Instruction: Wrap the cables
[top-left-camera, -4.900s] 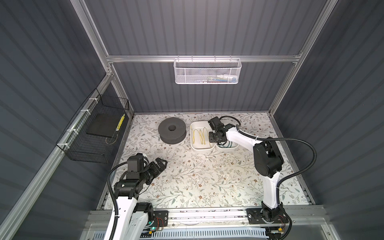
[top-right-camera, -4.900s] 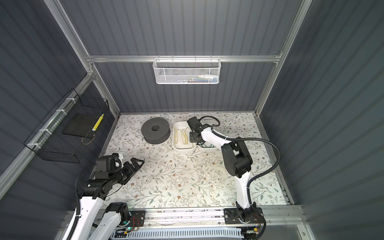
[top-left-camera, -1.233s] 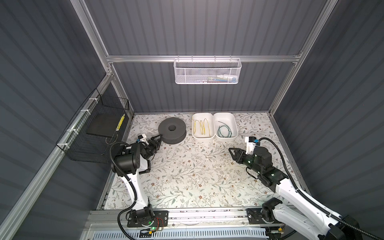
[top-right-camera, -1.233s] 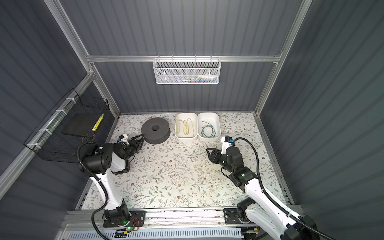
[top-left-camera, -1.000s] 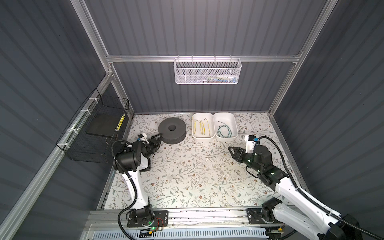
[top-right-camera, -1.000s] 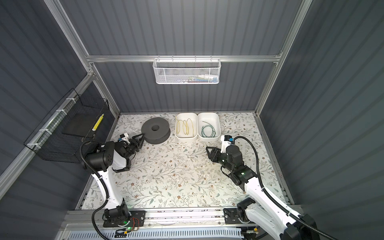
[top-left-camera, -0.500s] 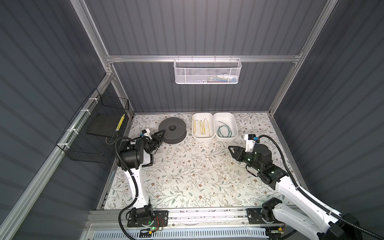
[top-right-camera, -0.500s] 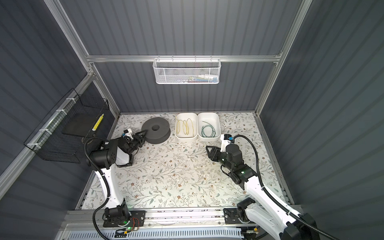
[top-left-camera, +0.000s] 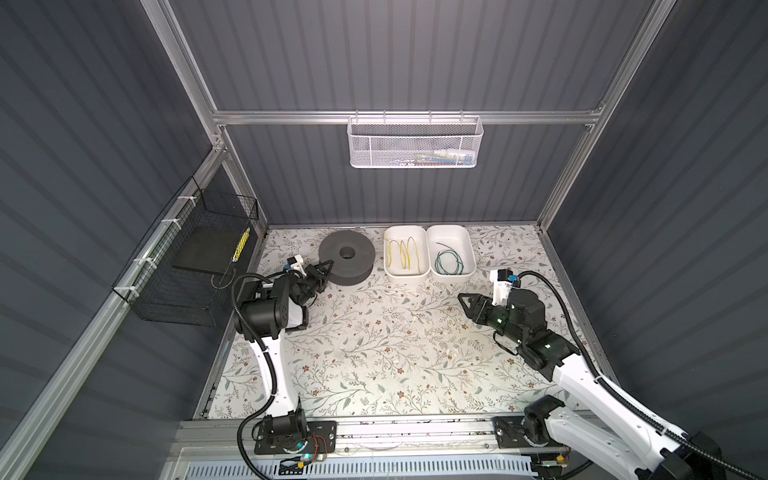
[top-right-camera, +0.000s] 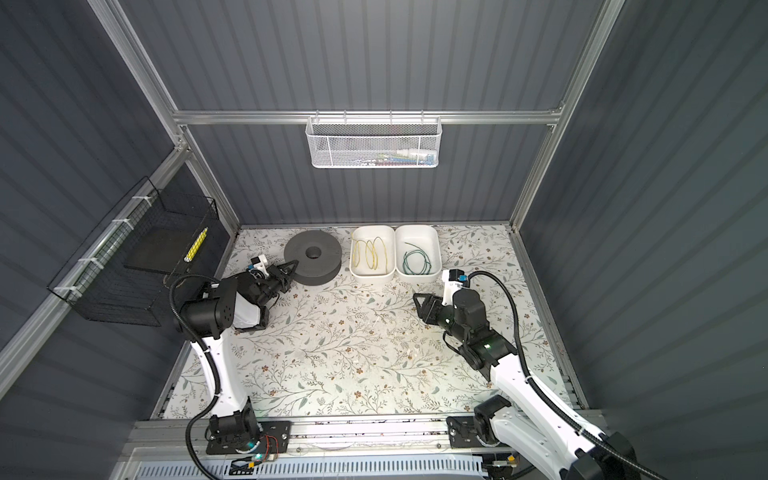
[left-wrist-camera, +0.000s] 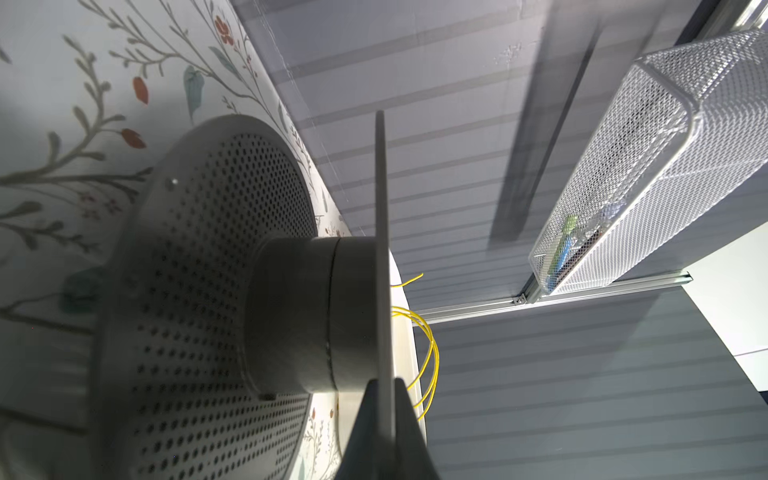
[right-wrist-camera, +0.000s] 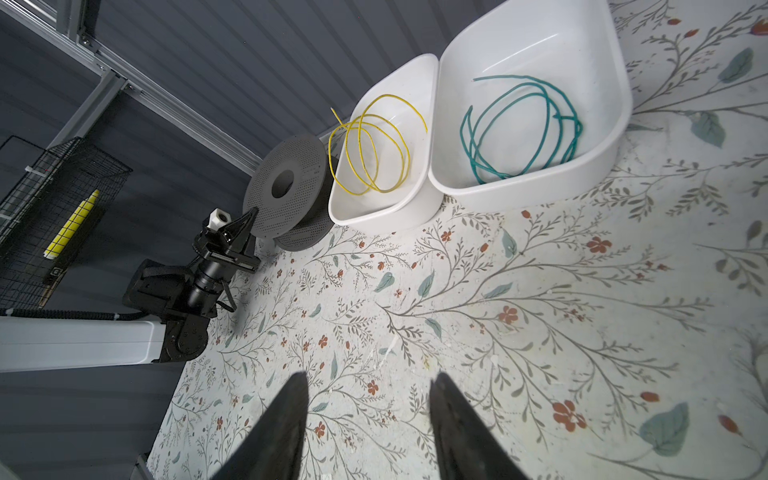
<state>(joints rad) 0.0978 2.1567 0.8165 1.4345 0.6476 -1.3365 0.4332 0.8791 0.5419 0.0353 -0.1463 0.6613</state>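
Flowered mat (top-left-camera: 374, 353) between grey walls. I have the left gripper (top-left-camera: 326, 266) pinched shut on the top rim of the grey spool (top-left-camera: 347, 257). The yellow cable (top-left-camera: 401, 253) lies coiled in the white tub (top-left-camera: 406, 274) just beside the spool, and the green cable (top-left-camera: 449, 262) in the next tub (top-left-camera: 453, 274) beyond. My right gripper (right-wrist-camera: 368, 376) hangs well apart from the spool, jaws apart, holding nothing.

Left pincer (top-left-camera: 325, 268) pinched shut right at the near rim of the grey spool (top-left-camera: 361, 254). Yellow cable (top-left-camera: 401, 253) and green cable (top-left-camera: 449, 262) lie coiled in side-by-side white tubs (top-left-camera: 428, 249). Right pincer (top-left-camera: 467, 303) hangs over the floral desk (top-left-camera: 374, 353), well apart.
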